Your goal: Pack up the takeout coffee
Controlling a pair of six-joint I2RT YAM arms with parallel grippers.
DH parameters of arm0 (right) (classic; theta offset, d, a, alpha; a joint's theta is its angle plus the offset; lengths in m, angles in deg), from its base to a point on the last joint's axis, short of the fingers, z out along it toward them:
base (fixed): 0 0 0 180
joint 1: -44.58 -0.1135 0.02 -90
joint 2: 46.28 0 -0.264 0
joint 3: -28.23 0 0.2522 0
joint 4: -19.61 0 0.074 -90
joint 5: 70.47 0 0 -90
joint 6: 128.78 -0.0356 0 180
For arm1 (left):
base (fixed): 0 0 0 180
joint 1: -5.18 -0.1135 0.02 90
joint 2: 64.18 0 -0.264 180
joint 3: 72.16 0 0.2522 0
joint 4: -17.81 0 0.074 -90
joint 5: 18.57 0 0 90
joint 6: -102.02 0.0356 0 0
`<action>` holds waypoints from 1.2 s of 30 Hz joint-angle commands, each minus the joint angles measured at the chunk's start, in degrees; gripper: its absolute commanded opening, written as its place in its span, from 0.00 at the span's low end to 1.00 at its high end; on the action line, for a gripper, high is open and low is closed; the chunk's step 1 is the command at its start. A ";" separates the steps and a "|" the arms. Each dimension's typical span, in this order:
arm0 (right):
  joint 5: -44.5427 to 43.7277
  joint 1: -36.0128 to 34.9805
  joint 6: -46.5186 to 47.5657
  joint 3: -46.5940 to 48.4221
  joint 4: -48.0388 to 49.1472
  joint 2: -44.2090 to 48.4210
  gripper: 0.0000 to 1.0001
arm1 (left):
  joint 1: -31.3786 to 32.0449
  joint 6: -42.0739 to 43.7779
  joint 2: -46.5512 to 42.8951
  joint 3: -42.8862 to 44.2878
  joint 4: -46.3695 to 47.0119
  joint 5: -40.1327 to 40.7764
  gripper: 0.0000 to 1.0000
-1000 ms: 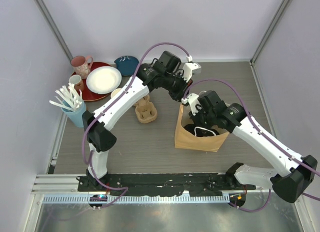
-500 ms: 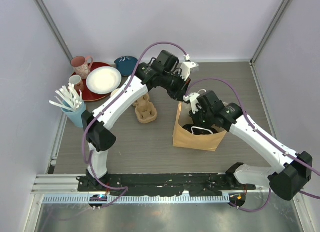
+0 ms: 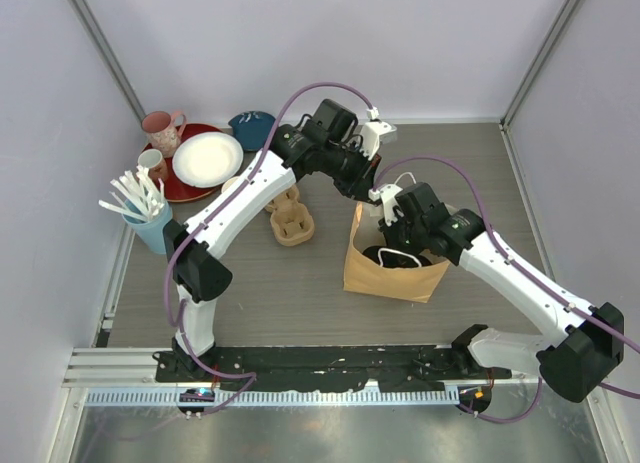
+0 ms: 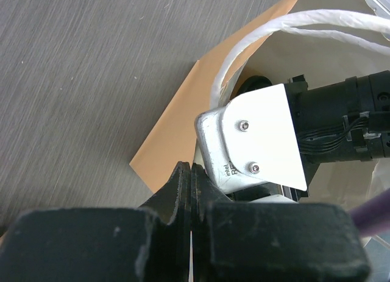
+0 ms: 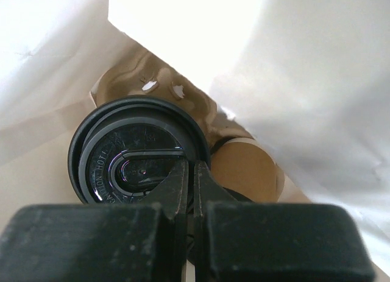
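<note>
A tan paper bag (image 3: 385,275) with white rope handles stands open mid-table. Inside it sits a takeout coffee (image 5: 131,157), its black lid facing up in the right wrist view and showing as a dark disc (image 3: 385,255) from above. My right gripper (image 5: 194,172) reaches down into the bag, its jaws pinched on that lid's rim. Beside it lies a tan rounded shape (image 5: 250,169) with a dark edge; what it is I cannot tell. My left gripper (image 4: 192,172) is shut at the bag's back-left rim (image 4: 183,123), with the paper edge running into its jaws.
A cardboard cup carrier (image 3: 292,223) lies left of the bag. At the back left are a red plate (image 3: 180,188) under a white plate (image 3: 207,159), a pink mug (image 3: 163,131), a blue bowl (image 3: 250,129) and a blue cup of white cutlery (image 3: 150,223).
The bag has shifted slightly to the left, and both arms moved a little with it. Both grippers stayed shut.
</note>
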 commanded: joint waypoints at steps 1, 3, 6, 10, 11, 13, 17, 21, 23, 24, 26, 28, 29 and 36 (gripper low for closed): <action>-1.64 0.33 -1.77 -2.64 2.14 -1.47 0.01 | 1.30 -0.26 -4.16 0.64 2.15 -5.73 0.00; -2.25 0.34 -1.95 -2.56 2.49 -1.82 0.01 | 1.39 -0.17 -4.25 0.56 2.06 -5.73 0.00; -2.95 0.34 -1.69 -2.47 2.75 -1.99 0.01 | 1.39 -0.17 -4.25 0.56 2.06 -5.82 0.00; -3.05 0.42 -1.16 -2.65 3.46 -1.38 0.01 | 1.39 0.01 -4.16 0.56 2.06 -5.82 0.00; -3.05 0.42 -1.16 -2.65 3.46 -1.20 0.01 | 1.39 0.09 -4.16 0.64 2.06 -5.82 0.00; -3.05 0.34 -1.16 -2.21 3.55 -0.33 0.01 | 1.39 0.18 -3.99 0.64 1.80 -5.82 0.00; -2.96 0.33 -1.69 -1.24 3.46 1.17 0.01 | 1.30 0.53 -4.07 0.21 1.63 -5.64 0.00; -2.43 0.33 -2.65 -0.01 3.37 2.40 0.01 | 1.30 0.53 -4.25 -0.59 1.36 -5.29 0.00; -2.95 0.42 -2.65 0.95 3.37 2.66 0.01 | 1.39 0.53 -4.25 -0.59 1.45 -5.38 0.00; -3.31 0.34 -3.79 1.22 3.28 2.58 0.01 | 1.39 0.53 -4.34 -0.59 1.36 -5.38 0.00; -3.31 0.42 -4.06 1.66 3.19 2.31 0.01 | 1.39 0.53 -4.34 -0.59 1.36 -5.47 0.00; -5.07 0.33 -4.24 1.75 3.19 1.79 0.01 | 1.30 0.53 -4.42 -0.59 1.36 -5.47 0.00; -4.89 0.33 -4.32 1.75 3.28 1.61 0.01 | 1.30 0.53 -4.51 -0.67 1.27 -5.47 0.00; -5.24 0.42 -4.59 2.45 3.98 1.87 0.01 | 1.39 0.53 -4.51 -0.68 1.19 -5.38 0.00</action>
